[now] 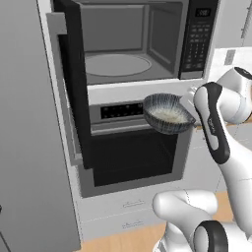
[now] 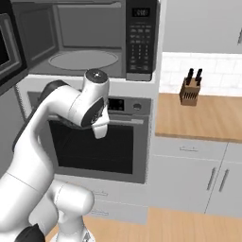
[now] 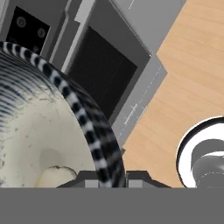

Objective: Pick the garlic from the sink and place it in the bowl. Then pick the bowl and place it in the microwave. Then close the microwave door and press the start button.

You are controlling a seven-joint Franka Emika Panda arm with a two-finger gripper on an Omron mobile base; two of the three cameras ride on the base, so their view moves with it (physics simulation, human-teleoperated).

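My gripper is shut on the right rim of the bowl, holding it in the air in front of the oven's control panel, just below the microwave. In the hand view the jaws of the gripper pinch the striped rim of the bowl, and the pale garlic lies inside it. The microwave door stands wide open to the left, baring the round turntable. On the right is the keypad strip, where I cannot pick out the start button. The sink is out of view.
The oven with its horizontal handle sits under the microwave, drawers below it. A tall grey cabinet panel stands at the left. To the right, a wooden counter carries a knife block.
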